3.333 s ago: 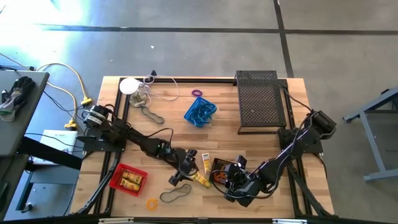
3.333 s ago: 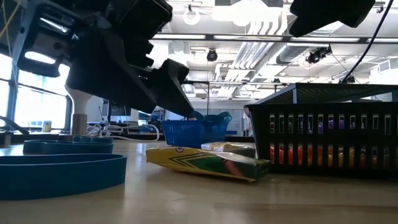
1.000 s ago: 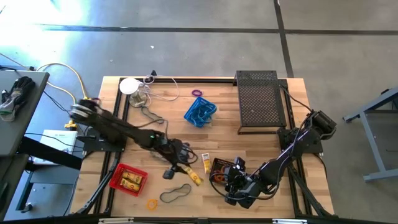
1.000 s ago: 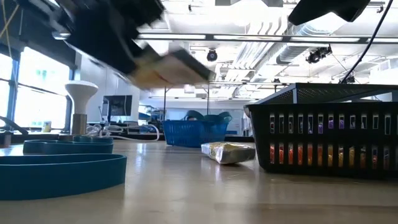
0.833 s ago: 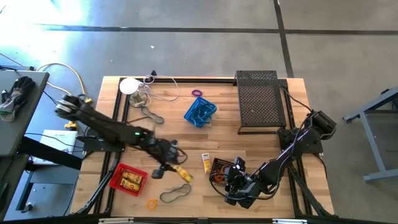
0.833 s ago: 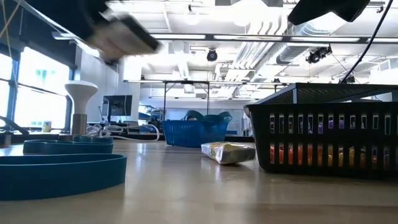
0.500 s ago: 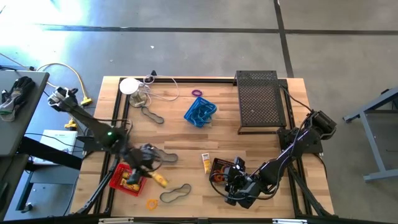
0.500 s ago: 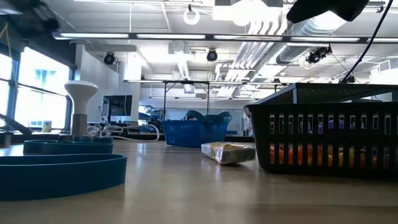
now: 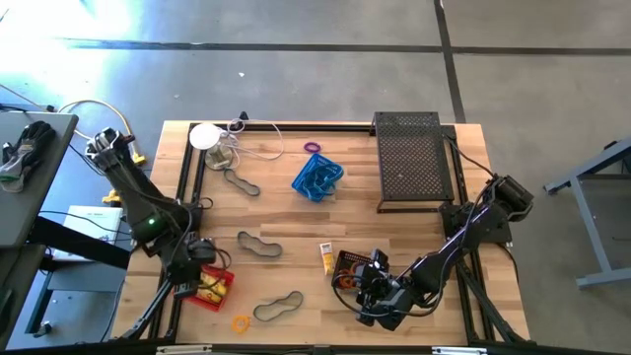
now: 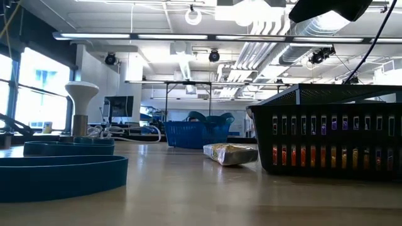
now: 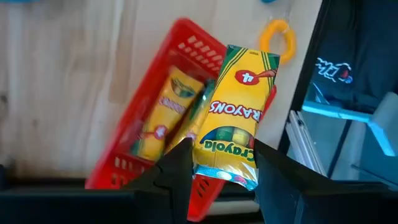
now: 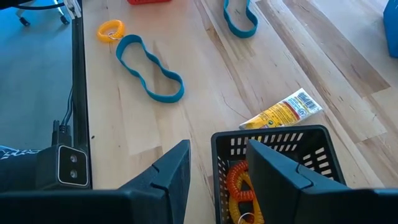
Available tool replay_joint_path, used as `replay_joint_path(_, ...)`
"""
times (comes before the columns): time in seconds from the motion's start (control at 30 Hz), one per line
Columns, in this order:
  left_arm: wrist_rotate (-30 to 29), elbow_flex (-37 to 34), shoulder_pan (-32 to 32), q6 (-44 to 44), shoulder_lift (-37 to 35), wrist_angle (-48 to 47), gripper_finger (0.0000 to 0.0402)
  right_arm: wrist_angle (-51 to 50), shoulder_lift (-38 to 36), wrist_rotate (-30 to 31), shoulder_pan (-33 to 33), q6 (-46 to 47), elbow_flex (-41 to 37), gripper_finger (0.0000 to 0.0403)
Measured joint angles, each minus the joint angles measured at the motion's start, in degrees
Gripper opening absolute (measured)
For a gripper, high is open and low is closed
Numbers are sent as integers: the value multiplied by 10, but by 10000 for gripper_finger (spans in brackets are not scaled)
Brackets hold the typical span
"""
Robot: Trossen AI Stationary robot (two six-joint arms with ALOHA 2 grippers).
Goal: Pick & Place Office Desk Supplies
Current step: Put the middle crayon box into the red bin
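Crayon pack [image 11: 235,118] clenched in the left tool [image 11: 216,180] hangs over the red basket [image 11: 180,81] on the wooden table [image 9: 394,237].

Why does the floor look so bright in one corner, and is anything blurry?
High view: glare washes the floor at upper left. Low view: the nearest band loop looks soft, and ceiling lights glare. Left wrist view: the crayon box reads sharply over the red basket.
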Motion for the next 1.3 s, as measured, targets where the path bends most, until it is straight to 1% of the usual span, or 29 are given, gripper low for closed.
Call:
replay_joint_path(0.3, -21, 0, -45, -59, 3, -27, 134, 0, 0, 0, 0, -2, 0, 144)
replay_joint_path(0.57, -25, 0, -46, -53, 3, -27, 139, 1, 0, 0, 0, -1, 0, 144)
replay_joint_path(0.7, -47, 0, -46, -57, 3, -29, 142, 1, 0, 0, 0, -1, 0, 144)
replay_joint_path(0.9, -41, 0, -46, -36, 3, -33, 143, 1, 0, 0, 0, 0, 0, 144)
replay_joint_path(1.1, -41, 0, -46, -87, 3, -83, 144, 1, 0, 0, 0, 0, 0, 144)
replay_joint_path(1.3, -41, 0, -46, -94, 3, -83, 144, 1, 0, 0, 0, 0, 0, 144)
